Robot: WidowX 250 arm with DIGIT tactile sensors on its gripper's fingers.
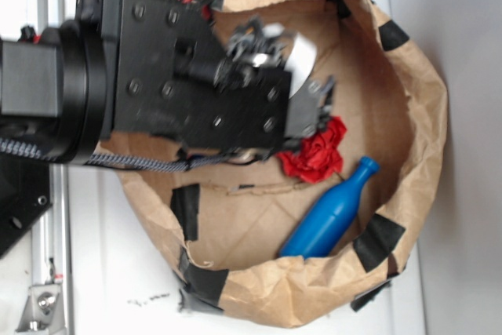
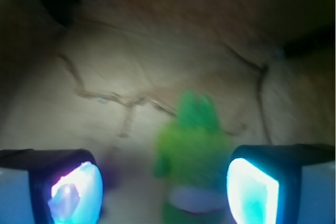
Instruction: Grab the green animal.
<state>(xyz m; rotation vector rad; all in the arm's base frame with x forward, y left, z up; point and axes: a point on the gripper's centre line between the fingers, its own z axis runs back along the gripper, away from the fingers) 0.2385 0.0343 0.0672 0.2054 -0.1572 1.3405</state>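
In the wrist view the green animal [image 2: 192, 153] is a blurred lime-green plush with a white band low down, lying on the brown paper floor. It sits between my two fingertips, nearer the right one [image 2: 252, 192]. My gripper [image 2: 164, 195] is open, with a wide gap and nothing held. In the exterior view the black arm and gripper [image 1: 310, 107] reach into the paper bag [image 1: 408, 76] and hide the green animal.
A red fabric rose [image 1: 315, 154] lies just below the gripper. A blue plastic bottle [image 1: 333, 213] lies at the bag's lower right. The bag's crumpled walls, patched with black tape [image 1: 379, 241], ring a wide floor.
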